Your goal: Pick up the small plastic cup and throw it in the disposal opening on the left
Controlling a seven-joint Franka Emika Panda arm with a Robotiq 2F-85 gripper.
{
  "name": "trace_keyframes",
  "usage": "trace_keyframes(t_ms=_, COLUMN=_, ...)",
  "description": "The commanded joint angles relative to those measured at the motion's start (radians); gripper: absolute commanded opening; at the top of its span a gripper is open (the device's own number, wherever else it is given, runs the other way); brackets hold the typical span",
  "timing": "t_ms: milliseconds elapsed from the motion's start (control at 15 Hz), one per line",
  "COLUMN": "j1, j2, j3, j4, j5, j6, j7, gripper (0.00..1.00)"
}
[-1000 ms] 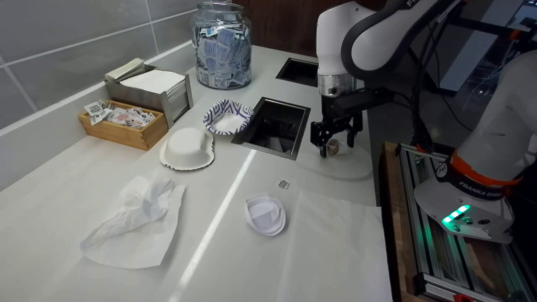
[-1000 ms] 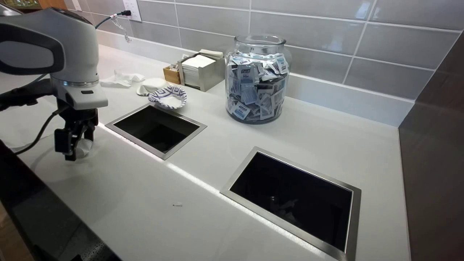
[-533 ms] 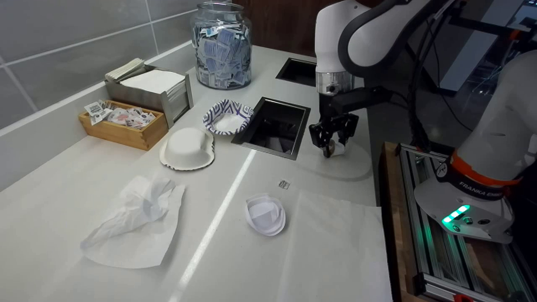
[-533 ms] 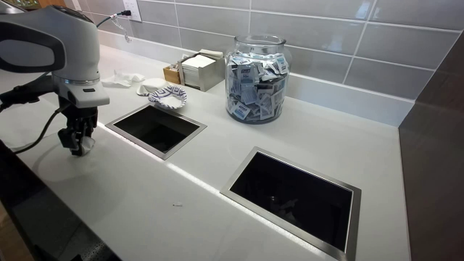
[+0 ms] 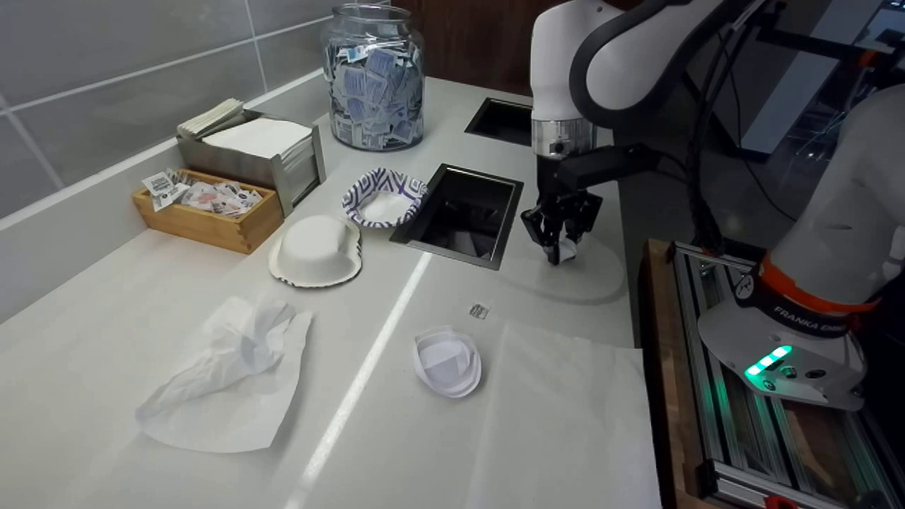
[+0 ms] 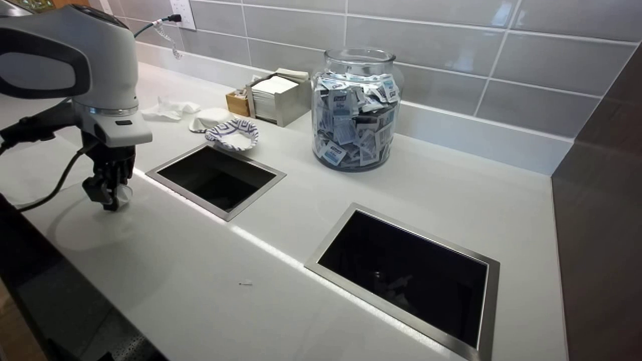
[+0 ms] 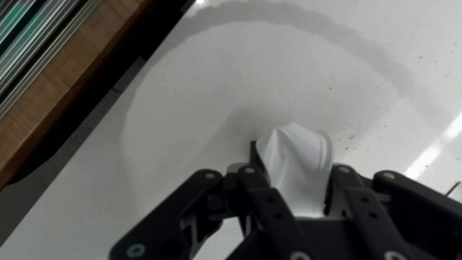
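My gripper [image 7: 293,169] is shut on the small plastic cup [image 7: 288,153], a whitish cup that lies on its side and is creased inward where the fingers [image 7: 254,153] press on it. In both exterior views the gripper [image 5: 563,249] points down close to the counter, and only a pale bit of the cup [image 6: 124,194] shows beside the dark fingers. Whether the cup touches the counter I cannot tell. The disposal opening on the left [image 6: 215,178], dark with a metal frame, lies close beside the gripper in both exterior views.
A second dark opening [image 6: 409,278] lies farther along. Beside the near opening are a patterned bowl [image 5: 385,201] and an overturned bowl [image 5: 314,249]. A glass jar [image 6: 356,113], napkin holder [image 5: 283,152], wooden box [image 5: 212,219], crumpled paper [image 5: 233,375] and crumpled white item [image 5: 447,360] stand around.
The jaws have come together from wide apart until they squeeze the cup, which has narrowed and creased. The arm has hardly shifted. Bowls, jar and papers stay where they were.
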Motion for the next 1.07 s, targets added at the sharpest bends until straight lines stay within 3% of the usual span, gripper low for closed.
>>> trace_keyframes(t_ms=0, j1=0.006, j2=-0.035, j3=0.002, j4=-0.005, j5=-0.027, j6=0.006, j7=0.023, gripper=0.10)
trace_keyframes(t_ms=133, j1=0.001, j2=-0.059, j3=0.005, j4=0.004, j5=-0.060, j6=0.006, j7=0.045, gripper=0.00)
trace_keyframes(t_ms=400, j1=-0.015, j2=-0.096, j3=0.019, j4=0.046, j5=-0.176, j6=0.021, j7=0.123, gripper=0.00)
trace_keyframes(t_ms=800, j1=-0.038, j2=-0.049, j3=0.027, j4=0.129, j5=-0.312, j6=0.117, j7=0.210, gripper=0.00)
trace_keyframes(t_ms=867, j1=-0.042, j2=-0.036, j3=0.026, j4=0.146, j5=-0.332, j6=0.130, j7=0.221, gripper=0.04)
trace_keyframes(t_ms=1000, j1=-0.045, j2=-0.011, j3=0.026, j4=0.178, j5=-0.365, j6=0.148, j7=0.242, gripper=0.29)
